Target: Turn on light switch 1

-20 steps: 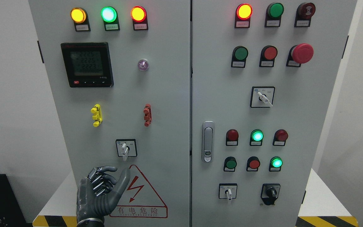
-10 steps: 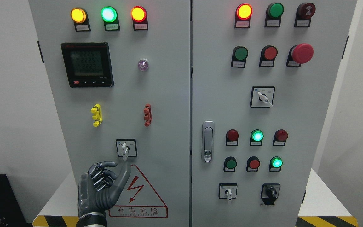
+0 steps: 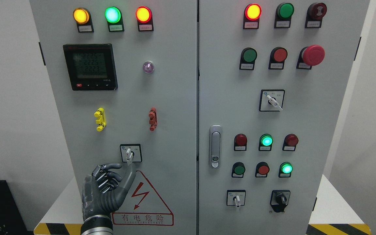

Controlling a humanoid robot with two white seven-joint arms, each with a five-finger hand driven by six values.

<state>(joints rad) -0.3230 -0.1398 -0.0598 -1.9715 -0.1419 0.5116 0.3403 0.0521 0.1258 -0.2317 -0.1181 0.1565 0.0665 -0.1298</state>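
Observation:
A rotary selector switch (image 3: 131,153) with a white lever pointing down sits in the lower middle of the left cabinet door (image 3: 171,98). My left hand (image 3: 125,169) is raised just below it, in front of the door. Its fingers (image 3: 108,178) are curled inward and hold nothing. The thumb sticks up, and its tip is right under the lever's lower end; I cannot tell whether they touch. The right hand is out of view.
A red-bordered warning triangle (image 3: 147,202) lies right of the hand. Yellow (image 3: 100,119) and red (image 3: 152,119) terminals and a meter (image 3: 90,67) sit above the switch. The right door (image 3: 305,114) carries lamps, push buttons, a latch handle (image 3: 215,146) and more selector switches.
The left hand has risen along the door, bringing its thumb tip from the top of the warning triangle up to the lower end of the switch lever. The lever has not turned.

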